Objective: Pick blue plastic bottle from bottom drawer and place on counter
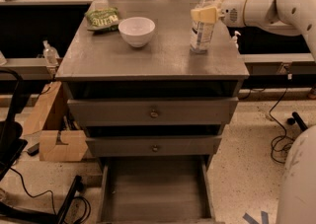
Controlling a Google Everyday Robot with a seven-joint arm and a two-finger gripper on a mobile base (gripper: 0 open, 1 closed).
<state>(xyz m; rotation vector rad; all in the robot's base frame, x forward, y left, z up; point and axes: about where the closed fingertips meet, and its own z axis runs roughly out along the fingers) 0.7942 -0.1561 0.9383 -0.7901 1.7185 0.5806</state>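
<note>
— Where is the slim clear plastic bottle (200, 35) with the white cap?
— Upright on the flat grey cabinet top (148, 57), directly beneath the gripper (203, 15), whose cream fingers are opening around its shoulder.

1. The blue plastic bottle (201, 35), clear with a white cap, stands upright on the counter's (148, 60) right rear part.
2. The bottom drawer (155, 188), lowest beneath the counter, is pulled open.
3. The gripper (203, 15), above the counter's right side, is opening around the bottle's shoulder.

Counter (163, 57) carries bowl (137, 30), green packet (102, 18), bottle (200, 36) within opening gripper (204, 15).
</note>
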